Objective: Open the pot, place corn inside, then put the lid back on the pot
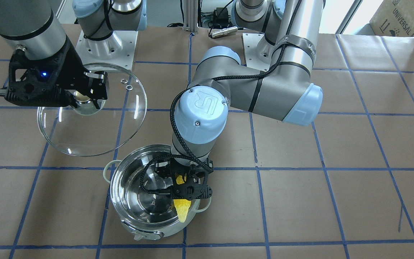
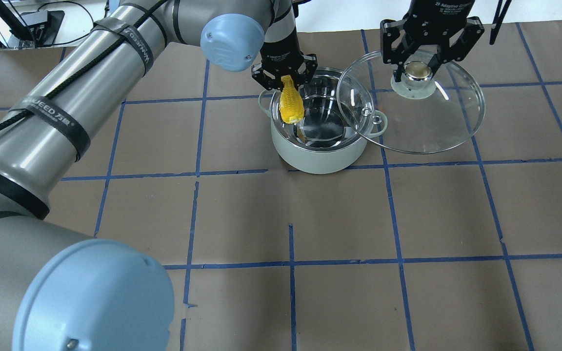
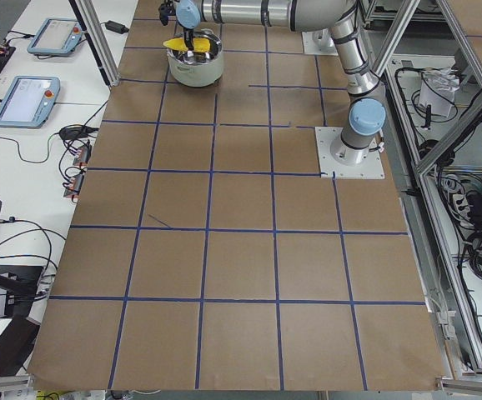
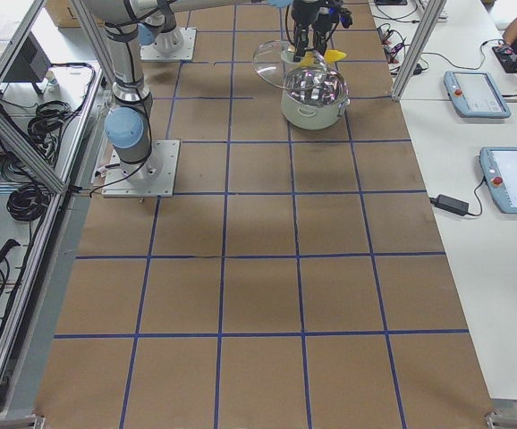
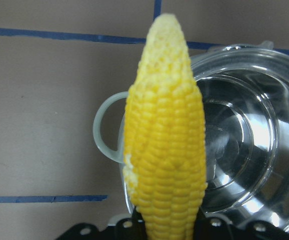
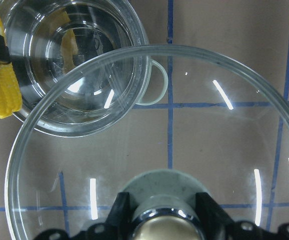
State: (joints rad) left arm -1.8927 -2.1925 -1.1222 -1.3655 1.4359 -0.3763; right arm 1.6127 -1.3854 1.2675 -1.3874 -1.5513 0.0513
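Overhead exterior view: the pot [image 2: 315, 157] sits open on the bench [image 2: 242, 214]. Its lid [image 2: 427, 127] is off. The right hand [image 2: 418, 73] is pinching the knob [image 6: 159, 232] on top of the lid. It holds the lid up beside the pot, and the lid looks lifted off the bench. One edge of the glass reaches over the pot's side. So the first job, opening the pot, looks done.

The left hand [image 2: 286, 83] is pinching the middle of the corn [image 2: 291, 105]. The corn hangs over the pot, close to one pale handle [image 5: 100, 125]. Its pointy tip pokes out across the rim. It is not lying in the pot yet. The pot looks empty, with only shiny spots and a yellow glint of the corn inside.

I think the second job is partly done, because the corn is at the pot but not in it. What is left is to move the corn over the middle and let it drop in. Then the lid has to go back on top.
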